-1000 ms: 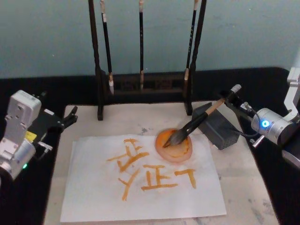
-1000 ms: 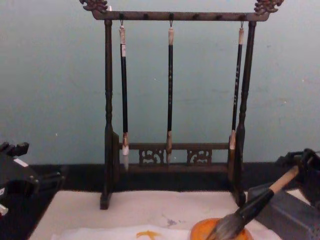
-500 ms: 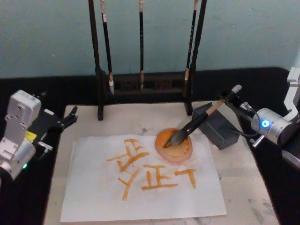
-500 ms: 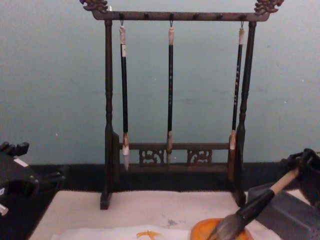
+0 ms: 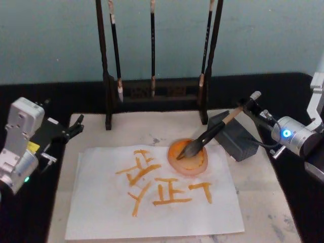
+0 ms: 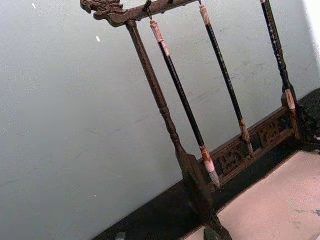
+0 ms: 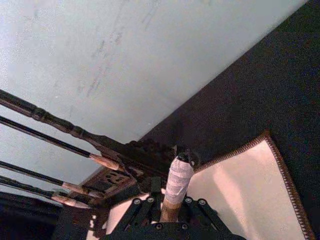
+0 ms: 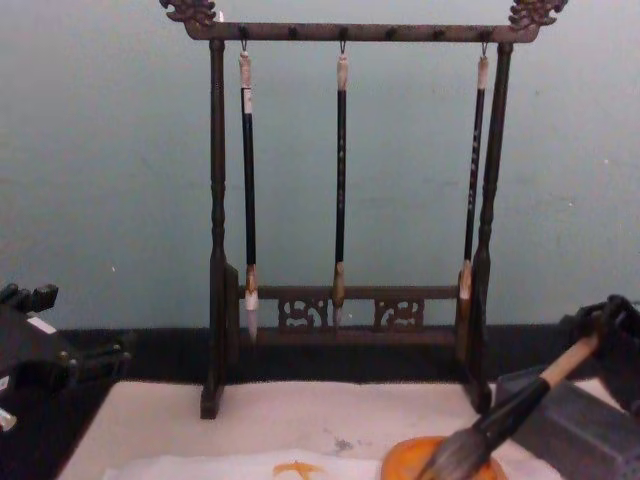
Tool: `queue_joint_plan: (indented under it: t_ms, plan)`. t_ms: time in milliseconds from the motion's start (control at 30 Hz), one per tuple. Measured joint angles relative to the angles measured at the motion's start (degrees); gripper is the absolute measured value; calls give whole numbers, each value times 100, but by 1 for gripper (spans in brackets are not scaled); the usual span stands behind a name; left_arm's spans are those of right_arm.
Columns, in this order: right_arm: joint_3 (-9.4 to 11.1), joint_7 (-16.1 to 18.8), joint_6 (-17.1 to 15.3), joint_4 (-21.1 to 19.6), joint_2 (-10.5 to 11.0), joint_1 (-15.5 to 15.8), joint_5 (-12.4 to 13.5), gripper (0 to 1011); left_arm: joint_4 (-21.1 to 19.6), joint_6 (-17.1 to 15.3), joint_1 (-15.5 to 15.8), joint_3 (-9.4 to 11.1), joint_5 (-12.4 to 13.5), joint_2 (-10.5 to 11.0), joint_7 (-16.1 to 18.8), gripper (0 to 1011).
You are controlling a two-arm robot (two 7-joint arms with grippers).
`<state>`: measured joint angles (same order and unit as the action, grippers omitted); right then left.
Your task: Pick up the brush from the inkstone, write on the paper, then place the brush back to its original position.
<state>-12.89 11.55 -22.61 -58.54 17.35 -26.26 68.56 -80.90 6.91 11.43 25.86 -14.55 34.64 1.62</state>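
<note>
The brush (image 5: 207,135) lies slanted, its bushy tip in an orange dish (image 5: 188,158) and its handle across the dark grey inkstone (image 5: 235,137). My right gripper (image 5: 246,105) is shut on the upper handle. In the right wrist view the taped end of the brush (image 7: 176,180) sticks out between the fingers (image 7: 150,201). In the chest view the brush (image 8: 500,420) slopes down to the dish at lower right. The white paper (image 5: 101,202) carries several orange strokes. My left gripper (image 5: 76,125) is parked open at the mat's left edge.
A dark wooden brush stand (image 5: 152,96) with three thin hanging brushes stands behind the paper. A cream mat (image 5: 263,202) lies under everything on a black cloth. The dish overlaps the paper's far right corner.
</note>
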Motion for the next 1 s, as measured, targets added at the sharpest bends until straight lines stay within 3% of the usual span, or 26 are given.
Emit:
queue_joint_plan:
  t_ms: [633,833,1000]
  plan:
    - [-169,195,392,-540,253,99,169,168,0,0,0,0,0,0,0,1009]
    - [-299,296,551,-780,365,144,129,168,0,0,0,0,0,0,0,1010]
    - [-459,410,825,-1066,503,228,-52,168,0,0,0,0,0,0,0,1010]
